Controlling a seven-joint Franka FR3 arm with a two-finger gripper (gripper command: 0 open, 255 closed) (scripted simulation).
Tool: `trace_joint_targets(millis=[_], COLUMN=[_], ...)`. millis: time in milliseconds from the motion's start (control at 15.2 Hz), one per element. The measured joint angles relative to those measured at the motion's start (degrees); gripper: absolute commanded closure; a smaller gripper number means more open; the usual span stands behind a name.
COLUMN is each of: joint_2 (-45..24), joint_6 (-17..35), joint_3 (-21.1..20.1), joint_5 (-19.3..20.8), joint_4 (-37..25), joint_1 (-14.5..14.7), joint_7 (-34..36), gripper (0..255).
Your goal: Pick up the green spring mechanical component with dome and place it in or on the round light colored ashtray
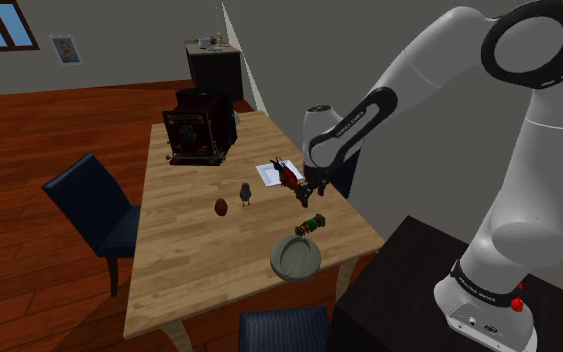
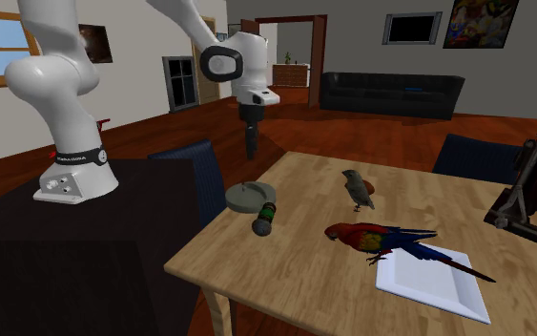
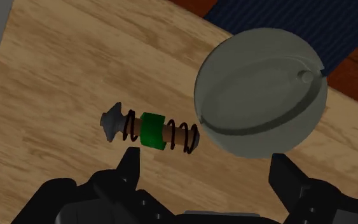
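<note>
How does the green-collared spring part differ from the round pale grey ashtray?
The green-collared spring part is narrow and lies on its side; the round grey ashtray is wide and upright. The spring part is multicoloured; the ashtray is one tone. Both rest on the wooden table.

Black gripper (image 2: 251, 151) hangs at twelve o'clock from a round grey ashtray (image 2: 240, 199); green spring component (image 2: 265, 220) lies at its five o'clock.

Table (image 3: 56, 95) bare round spring part (image 3: 151, 130) exc. ashtray (image 3: 260, 92) by one end; parrot (image 2: 371, 236) nr.
</note>
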State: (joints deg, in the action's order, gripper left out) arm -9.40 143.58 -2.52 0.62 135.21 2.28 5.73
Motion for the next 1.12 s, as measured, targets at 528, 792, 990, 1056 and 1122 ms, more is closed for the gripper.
trace_joint_targets(millis=[528, 792, 990, 1056, 1122], joint_2=[-13.9, -20.8, -23.2, -24.0, -25.0], joint_6=[10.4, 13.2, 14.6, 15.1, 15.8], joint_3=[-3.2, -5.1, -5.2, -5.1, -5.0], joint_5=[-4.7, -4.4, -4.2, -4.1, -4.1], joint_4=[-1.7, -4.5, -5.3, -5.6, -5.9], joint_1=[-9.1, -12.9, -13.2, -13.1, -13.0], joint_7=[-28.7, -38.1, -39.0, -39.1, -39.1], gripper=[0, 0, 0, 0, 0])
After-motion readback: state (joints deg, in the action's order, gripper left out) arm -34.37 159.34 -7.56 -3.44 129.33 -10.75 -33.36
